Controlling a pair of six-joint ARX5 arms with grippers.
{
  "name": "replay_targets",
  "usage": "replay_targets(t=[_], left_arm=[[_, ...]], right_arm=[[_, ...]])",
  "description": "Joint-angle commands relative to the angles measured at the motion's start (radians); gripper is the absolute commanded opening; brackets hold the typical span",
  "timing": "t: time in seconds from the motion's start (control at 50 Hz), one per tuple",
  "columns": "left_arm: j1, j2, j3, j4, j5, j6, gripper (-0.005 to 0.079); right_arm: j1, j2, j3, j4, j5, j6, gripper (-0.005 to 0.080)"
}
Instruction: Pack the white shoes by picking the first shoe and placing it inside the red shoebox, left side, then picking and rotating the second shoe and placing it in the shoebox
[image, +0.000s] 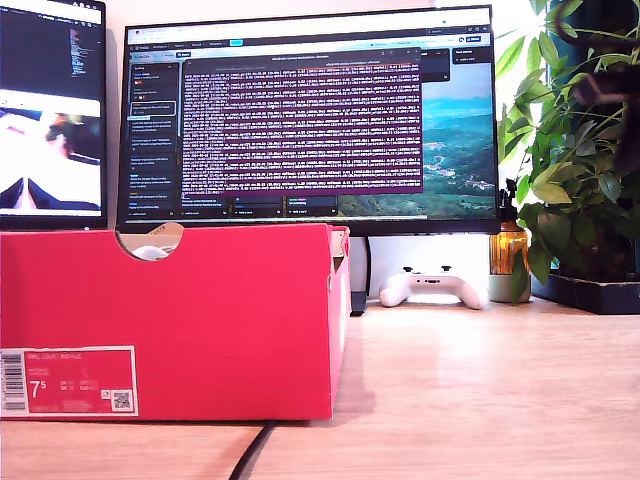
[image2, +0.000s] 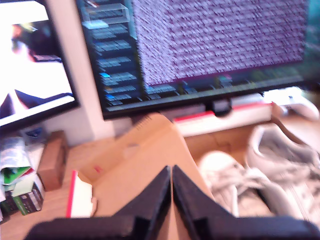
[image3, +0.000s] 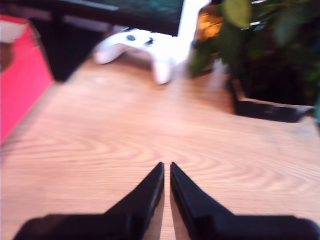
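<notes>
The red shoebox (image: 170, 320) stands on the wooden counter (image: 480, 390) at the exterior view's left, its short end facing that camera with the white barcode label (image: 68, 381) low at the exterior view's left. Through the half-round notch in its top edge a bit of white shows, probably part of a shoe, though too little is visible there to be sure.

My first pincer (image2: 171, 180) hangs above the open box with its two dark fingers pressed together and nothing between them. Below it lies the brown inside of the box's flap (image2: 145, 160), and past that both white shoes (image2: 260, 170) rest inside the box, side by side; the picture is blurred, so I cannot tell which way each one points.

My second pincer (image3: 166, 176) is closed too, with only a thin slit between its tips, and it grips nothing. It hovers over bare counter, with the red box wall (image3: 20, 95) off to one side. Farther on lies a white game controller (image3: 145, 47), near a potted plant (image3: 265, 45) in a dark tray.

Two monitors (image: 310, 120) stand behind the box in the exterior view, and a black cable (image: 255, 455) runs along the counter in front
</notes>
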Motion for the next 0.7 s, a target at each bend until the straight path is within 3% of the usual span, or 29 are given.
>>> replay_targets(t=[0.0, 0.08, 0.22, 0.38, 0.5, 0.68], left_arm=[[0.001, -0.003, -0.058, 0.030, -0.003, -0.002, -0.0019], [0.001, -0.002, -0.076, 0.048, -0.003, -0.003, -0.0019], [0.001, -0.003, -0.079, 0.076, -0.003, -0.010, -0.0019], [0.001, -0.003, -0.079, 0.084, -0.003, -0.010, -0.0019], [0.001, -0.003, -0.079, 0.065, -0.003, -0.027, -0.0019], [0.001, -0.015, -0.117, 0.076, -0.003, -0.049, -0.0019]], right_arm=[[-0.011, -0.016, -0.050, 0.029, 0.012, -0.006, -0.0012], [-0.043, -0.033, -0.084, 0.069, -0.008, 0.002, -0.0012], [-0.108, -0.035, -0.129, 0.125, -0.187, -0.008, -0.0012], [-0.221, -0.035, -0.196, 0.220, -0.280, -0.025, -0.0012], [-0.304, -0.035, -0.211, 0.260, -0.417, -0.001, -0.0012], [-0.300, -0.040, -0.212, 0.283, -0.449, 0.002, -0.0012]])
